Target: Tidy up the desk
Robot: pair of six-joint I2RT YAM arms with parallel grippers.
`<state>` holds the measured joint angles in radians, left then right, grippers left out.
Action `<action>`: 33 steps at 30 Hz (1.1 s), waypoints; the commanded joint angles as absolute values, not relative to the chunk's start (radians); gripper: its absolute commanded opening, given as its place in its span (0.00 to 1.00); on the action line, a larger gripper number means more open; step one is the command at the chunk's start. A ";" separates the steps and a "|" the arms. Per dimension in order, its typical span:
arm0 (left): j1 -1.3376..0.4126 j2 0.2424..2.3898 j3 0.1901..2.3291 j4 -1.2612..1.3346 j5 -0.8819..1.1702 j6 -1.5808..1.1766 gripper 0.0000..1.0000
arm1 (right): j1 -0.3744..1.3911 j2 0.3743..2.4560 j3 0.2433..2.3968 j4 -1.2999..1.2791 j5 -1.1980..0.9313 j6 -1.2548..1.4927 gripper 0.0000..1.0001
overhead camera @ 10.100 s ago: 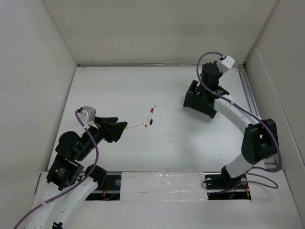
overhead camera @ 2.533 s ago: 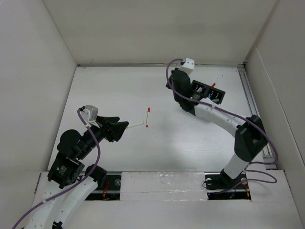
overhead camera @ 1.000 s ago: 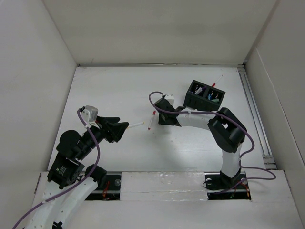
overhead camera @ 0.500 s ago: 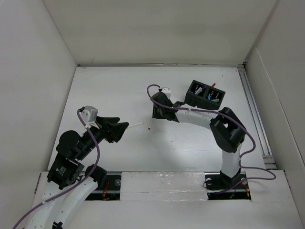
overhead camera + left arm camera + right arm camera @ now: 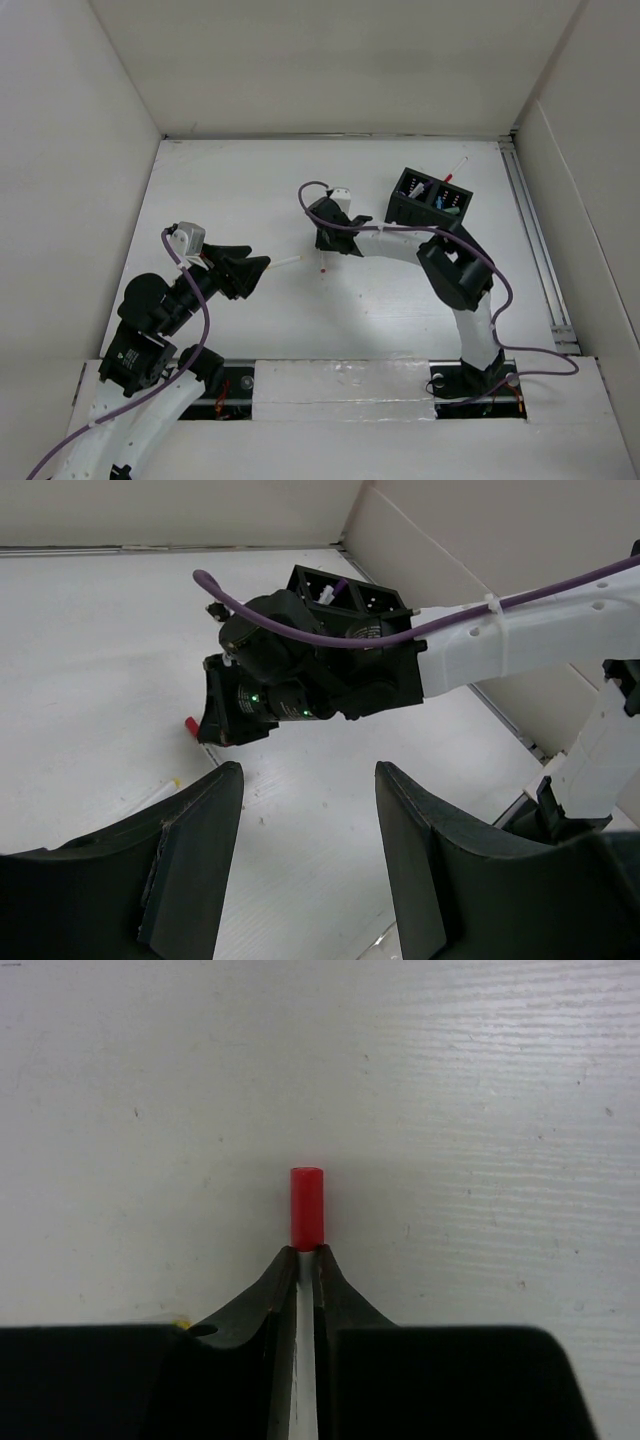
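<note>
The right gripper, fingers clamped on a red-capped marker, is apparently set to carry it to the black organizer, while the left gripper hovers, fingers apart, over the desk.

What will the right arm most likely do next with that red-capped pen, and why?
Probably lift it a little, straight up. The right tool is pinched shut on the red-capped pen, which is low at the desk. The black organizer, with pens already in it, stands apart from it, so the pen must clear the surface first.
</note>
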<state>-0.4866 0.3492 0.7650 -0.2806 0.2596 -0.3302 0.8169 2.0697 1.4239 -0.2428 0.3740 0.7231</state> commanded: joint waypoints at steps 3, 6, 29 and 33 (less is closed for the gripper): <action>-0.482 0.341 0.758 -0.236 0.276 -0.321 0.52 | 0.828 1.977 1.277 -0.252 0.416 0.724 0.04; -0.482 0.339 0.758 -0.235 0.275 -0.321 0.52 | 0.839 1.911 1.206 -0.256 0.437 0.724 0.03; -0.482 0.339 0.759 -0.235 0.276 -0.321 0.52 | 0.789 1.966 1.350 -0.399 0.299 0.618 0.32; -0.482 0.336 0.758 -0.235 0.275 -0.322 0.52 | 0.788 1.999 1.385 -0.446 0.298 0.609 0.29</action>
<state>-0.4866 0.3492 0.7650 -0.2802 0.2626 -0.3302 0.7906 1.9823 1.3437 -0.3771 0.3168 0.6308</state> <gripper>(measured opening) 0.516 0.295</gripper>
